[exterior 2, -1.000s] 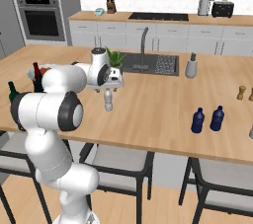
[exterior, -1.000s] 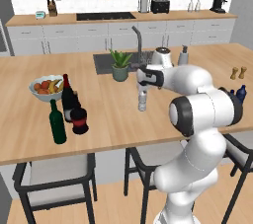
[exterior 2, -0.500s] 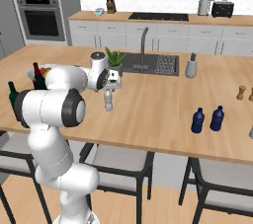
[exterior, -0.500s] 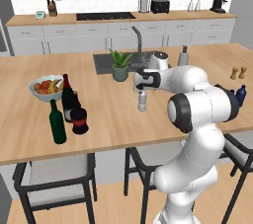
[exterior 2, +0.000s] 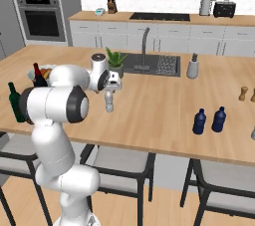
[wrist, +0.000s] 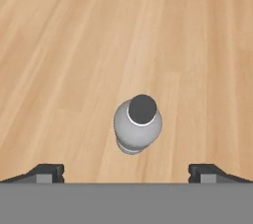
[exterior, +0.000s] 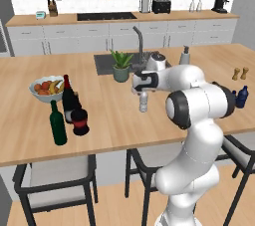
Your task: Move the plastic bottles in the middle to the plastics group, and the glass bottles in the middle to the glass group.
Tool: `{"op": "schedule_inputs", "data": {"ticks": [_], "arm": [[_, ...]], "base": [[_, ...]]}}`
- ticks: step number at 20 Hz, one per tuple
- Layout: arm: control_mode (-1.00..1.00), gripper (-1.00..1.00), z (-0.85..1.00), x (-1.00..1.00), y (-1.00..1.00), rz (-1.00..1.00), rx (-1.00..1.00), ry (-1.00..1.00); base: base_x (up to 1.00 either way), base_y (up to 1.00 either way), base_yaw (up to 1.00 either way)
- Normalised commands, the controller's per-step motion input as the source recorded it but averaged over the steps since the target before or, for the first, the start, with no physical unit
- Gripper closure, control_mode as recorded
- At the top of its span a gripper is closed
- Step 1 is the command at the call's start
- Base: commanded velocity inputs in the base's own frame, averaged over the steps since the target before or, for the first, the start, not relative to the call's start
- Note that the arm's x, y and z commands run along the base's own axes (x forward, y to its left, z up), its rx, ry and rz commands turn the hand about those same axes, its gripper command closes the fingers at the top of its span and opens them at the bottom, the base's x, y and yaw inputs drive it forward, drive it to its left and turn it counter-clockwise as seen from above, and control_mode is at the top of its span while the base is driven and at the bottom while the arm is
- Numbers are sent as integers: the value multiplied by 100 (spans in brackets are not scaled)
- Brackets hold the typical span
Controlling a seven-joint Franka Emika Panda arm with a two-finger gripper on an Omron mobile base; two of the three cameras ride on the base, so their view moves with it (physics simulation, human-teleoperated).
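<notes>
Directly below hand (wrist: pixel 126 172) — upright whitish bottle (wrist: pixel 138 126), fingers spread.

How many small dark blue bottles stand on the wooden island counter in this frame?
2. Both small dark blue bottles stand side by side near the counter's right end, one left of the other. The left base camera shows one by the arm, the second likely hidden behind it.

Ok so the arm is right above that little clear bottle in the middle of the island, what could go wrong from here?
1. The clear bottle is narrow and stands upright; it sits a bit off-centre between the open end effector fingertips, so a descending finger might tip it.
2. The potted plant stands close behind, so a wide swing could clip it.
3. The blue bottles stand far across the counter, so a weak grip could slip.
</notes>
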Motion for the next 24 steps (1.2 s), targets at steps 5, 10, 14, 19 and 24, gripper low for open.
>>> {"op": "schedule_inputs", "data": {"ticks": [5, 10, 14, 19, 24], "arm": [[-100, -100, -28, 7, 0, 0, 0, 0], [-100, -100, -5, 27, 0, 0, 0, 0], [-100, -100, 0, 37, 0, 0, 0, 0], [-100, -100, -8, 6, 0, 0, 0, 0], [-100, -100, -12, 18, 0, 0, 0, 0]], "base": [[0, 0, 0], [0, 0, 0], [0, 0, 0], [0, 0, 0], [0, 0, 0]]}}
